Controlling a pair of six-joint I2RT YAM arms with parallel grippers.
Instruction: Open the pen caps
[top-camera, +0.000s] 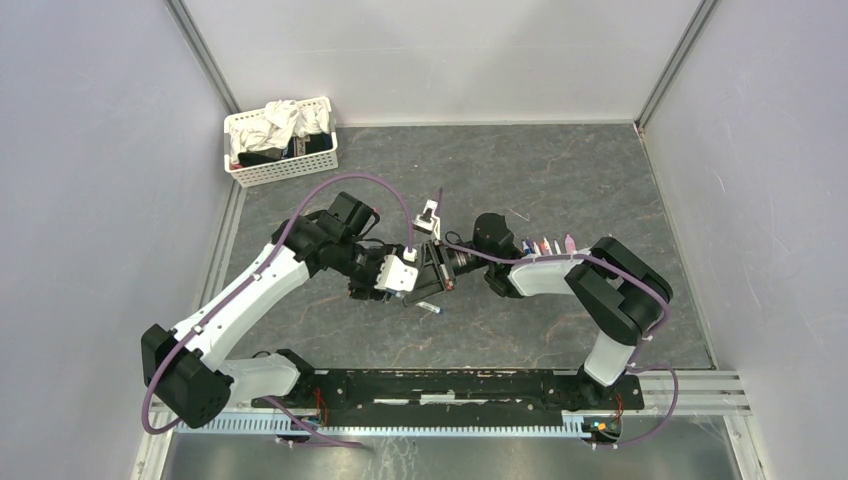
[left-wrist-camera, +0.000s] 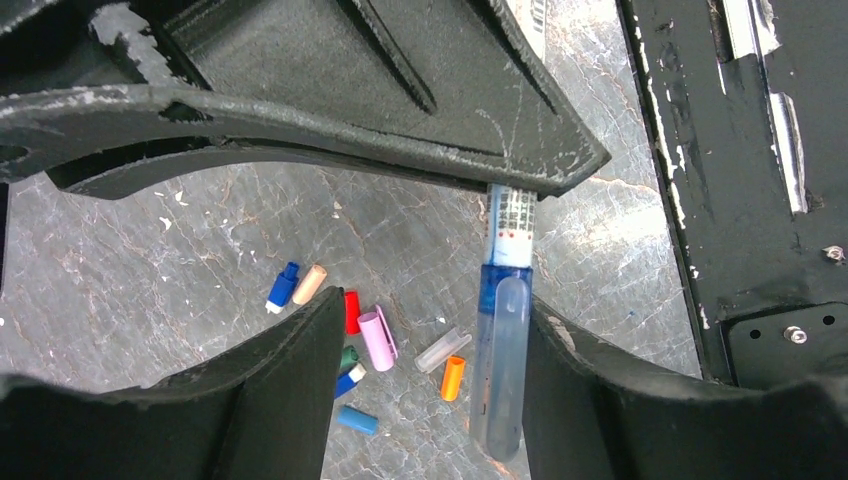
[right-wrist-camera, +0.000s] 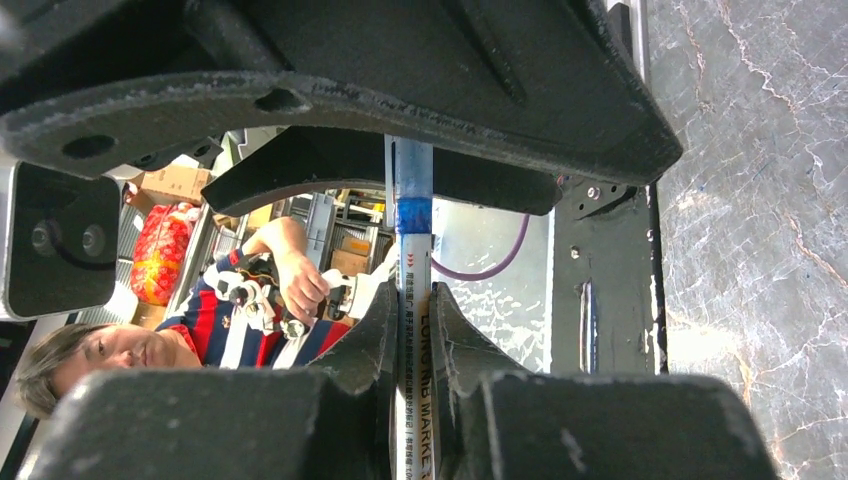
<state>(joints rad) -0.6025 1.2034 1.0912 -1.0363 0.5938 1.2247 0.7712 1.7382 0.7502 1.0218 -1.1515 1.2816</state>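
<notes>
My right gripper is shut on a white pen barrel with a blue band. In the left wrist view that pen sticks out from the right gripper's black jaw with its translucent blue cap on. The cap lies between the jaws of my open left gripper, close against the right finger, with a wide gap to the left one. Loose pen caps lie on the table below: pink, orange, red, blue, peach, clear. Both grippers meet mid-table.
A white basket with crumpled cloths stands at the back left. Several pens lie in a row by the right arm. One pen lies under the grippers. The black base rail runs along the near edge.
</notes>
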